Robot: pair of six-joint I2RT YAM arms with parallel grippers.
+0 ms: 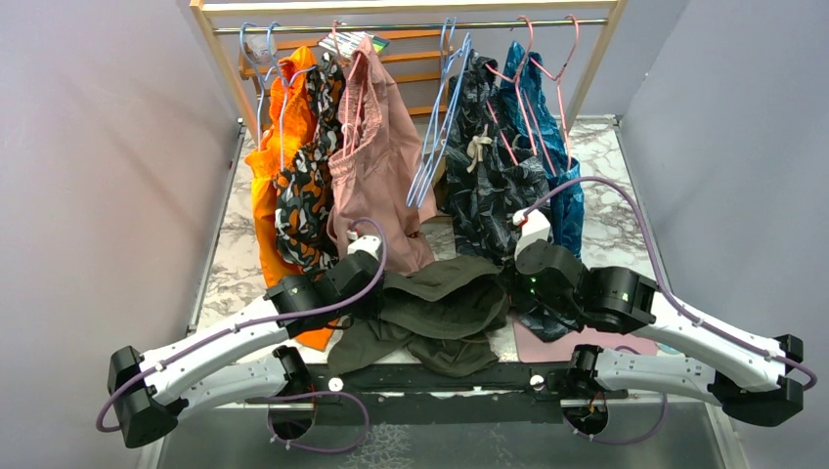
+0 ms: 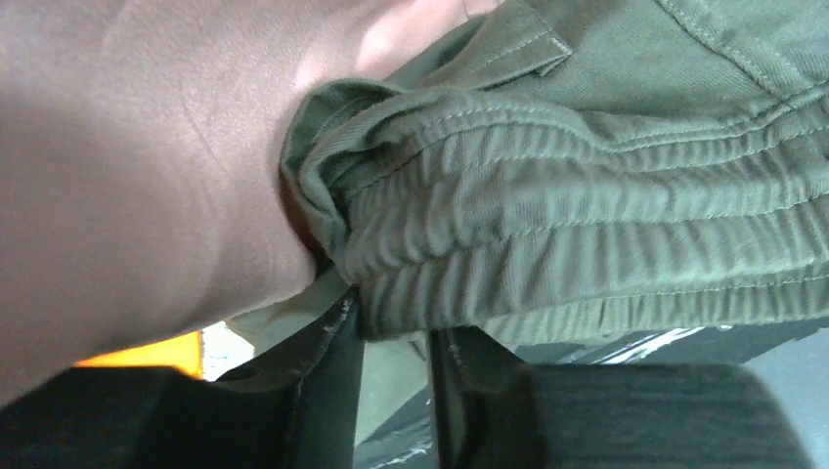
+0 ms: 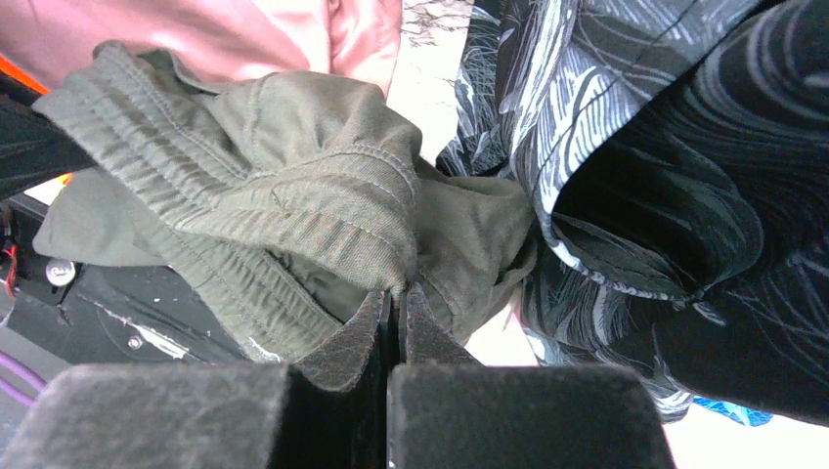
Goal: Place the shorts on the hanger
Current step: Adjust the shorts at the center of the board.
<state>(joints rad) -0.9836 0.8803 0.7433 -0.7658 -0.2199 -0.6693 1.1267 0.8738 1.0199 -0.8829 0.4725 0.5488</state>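
**Near edge.** Two arms are bolted to a dark base bar (image 1: 430, 379) and reach inward.
- Left gripper (image 2: 391, 330): the fingers stand slightly apart with the ribbed waistband at their tips. Whether they pinch it cannot be told.
- Right gripper (image 3: 394, 293): the fingers are clenched together on a fold of the shorts.

**Task item.** One pair of shorts (image 1: 440, 313), dark olive. They are bunched between the two grippers, low over the near middle of the table. The lower cloth slumps onto the base bar.

**Surface.** One table (image 1: 227, 264), white marble with grey veins. Bare patches show mainly along the left strip and in the right far corner.

**Room.** Plain grey-lilac walls stand close on both sides of the table, leaving narrow margins at either edge.

**Far end.** One wooden frame (image 1: 221, 73) carries one metal rail (image 1: 411, 27). Five garments hang from it, left to right:
- orange shorts (image 1: 266, 166)
- orange-and-black print (image 1: 305, 191)
- dusty-pink shorts (image 1: 381, 166)
- dark grey leaf-print shorts (image 1: 489, 181)
- blue garment (image 1: 565, 171)

Their hems reach down to the tabletop and fill most of the middle ground.

**Hangers.** The hanger (image 1: 437, 137), light-blue wire, hangs bare in a small cluster of its kind between the pink and leaf-print shorts, well above the olive pair. The exact number in the cluster is unclear. More blue wire sits at the rail's left end. Pink hangers (image 1: 547, 61) are on the right.
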